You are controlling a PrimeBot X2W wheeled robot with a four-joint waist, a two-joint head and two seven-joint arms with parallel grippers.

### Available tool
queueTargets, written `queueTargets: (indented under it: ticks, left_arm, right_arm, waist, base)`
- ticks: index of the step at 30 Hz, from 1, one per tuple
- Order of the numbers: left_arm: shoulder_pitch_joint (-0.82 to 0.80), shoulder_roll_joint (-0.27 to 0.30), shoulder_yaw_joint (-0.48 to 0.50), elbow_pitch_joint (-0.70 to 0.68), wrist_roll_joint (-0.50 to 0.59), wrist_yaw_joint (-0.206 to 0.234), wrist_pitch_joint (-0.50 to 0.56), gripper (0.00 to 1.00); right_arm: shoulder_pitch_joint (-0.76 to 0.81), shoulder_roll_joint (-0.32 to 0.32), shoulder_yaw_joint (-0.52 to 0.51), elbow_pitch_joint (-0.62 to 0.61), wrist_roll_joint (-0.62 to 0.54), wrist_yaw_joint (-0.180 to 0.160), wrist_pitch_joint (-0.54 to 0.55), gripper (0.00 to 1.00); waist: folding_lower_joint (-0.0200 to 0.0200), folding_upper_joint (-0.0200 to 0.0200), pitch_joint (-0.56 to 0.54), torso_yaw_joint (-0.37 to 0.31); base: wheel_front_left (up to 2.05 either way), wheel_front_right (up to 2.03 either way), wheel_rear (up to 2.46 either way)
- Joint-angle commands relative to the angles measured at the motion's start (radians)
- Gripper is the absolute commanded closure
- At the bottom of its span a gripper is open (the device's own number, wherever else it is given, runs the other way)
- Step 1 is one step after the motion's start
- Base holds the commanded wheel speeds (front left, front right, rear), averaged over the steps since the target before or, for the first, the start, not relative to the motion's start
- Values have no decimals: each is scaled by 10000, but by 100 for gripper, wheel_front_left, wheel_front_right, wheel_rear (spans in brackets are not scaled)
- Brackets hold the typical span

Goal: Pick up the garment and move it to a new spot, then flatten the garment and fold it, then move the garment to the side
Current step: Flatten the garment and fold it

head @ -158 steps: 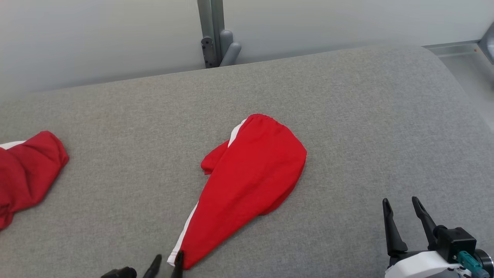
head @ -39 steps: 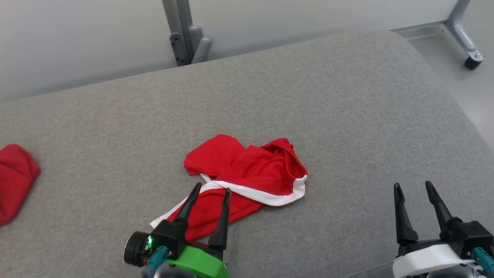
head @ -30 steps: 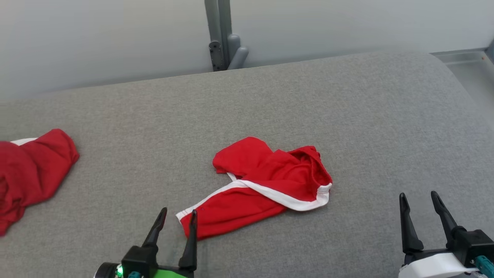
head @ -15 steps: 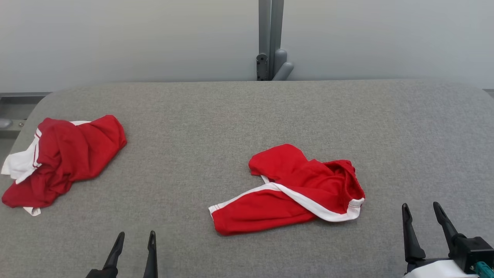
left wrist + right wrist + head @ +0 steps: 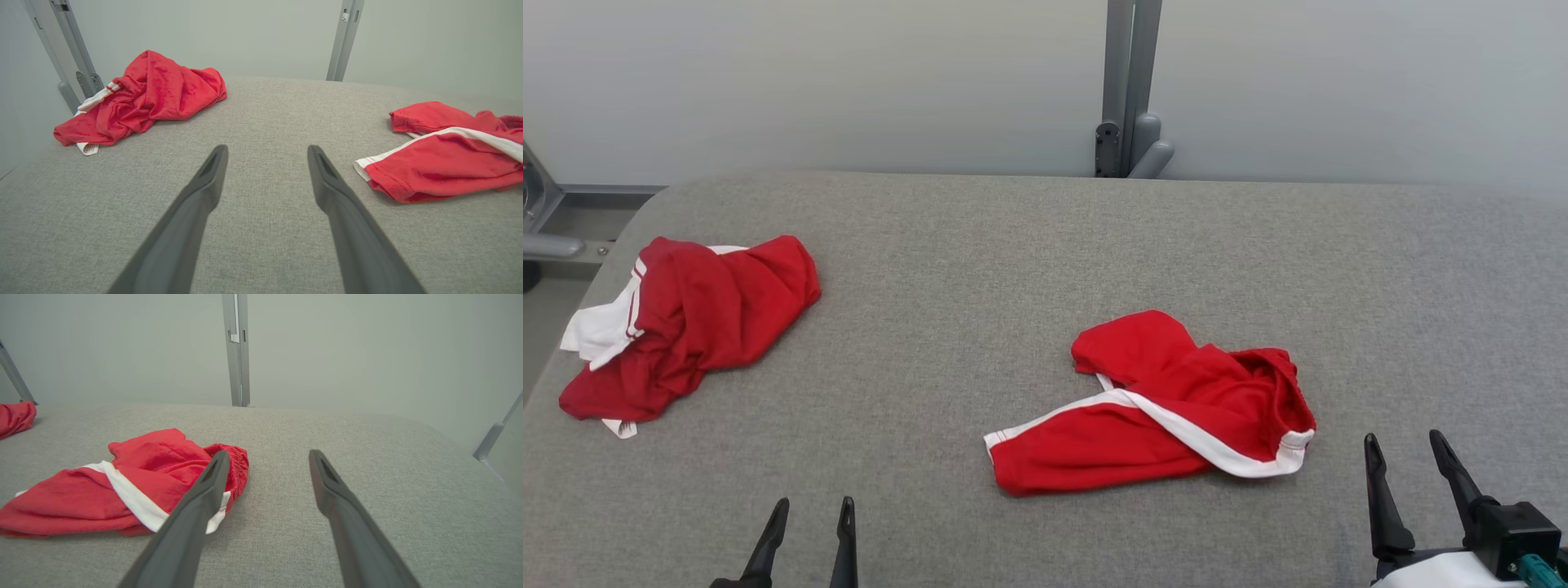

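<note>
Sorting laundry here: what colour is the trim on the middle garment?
White trim on the red garment; head view shows it best.

I dropped the hem of the red shorts (image 5: 1168,408). They've flopped into a rumpled heap, white stripe up, and my left gripper (image 5: 814,501) has backed well off to their left.

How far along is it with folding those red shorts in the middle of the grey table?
Done, at most: the red shorts lie mid-surface, bunched, white stripe twisted, not flat. In hand: nothing; the left pincer and right pincer both stand open and empty, off the cloth. Left: flatten, fold, then move them aside. A second red garment lies crumpled at the left end of the table.
</note>
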Motion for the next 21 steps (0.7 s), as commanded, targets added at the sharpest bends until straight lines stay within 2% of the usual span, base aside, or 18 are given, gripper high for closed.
queueTargets:
  ticks: [1, 21]
  left_arm:
    - [-154, 8, -14, -4, 66, -55, 6, 0]
    - [-404, -77, -17, 84, -163, -214, 8, 0]
  right_arm:
    - [26, -31, 24, 30, 49, 2, -30, 0]
    - [-66, -31, 321, 98, 98, 2, -30, 0]
  waist:
    - [0, 55, -3, -23]
    - [0, 55, 30, -488]
  base:
    - [0, 0, 0]
    - [0, 0, 0]
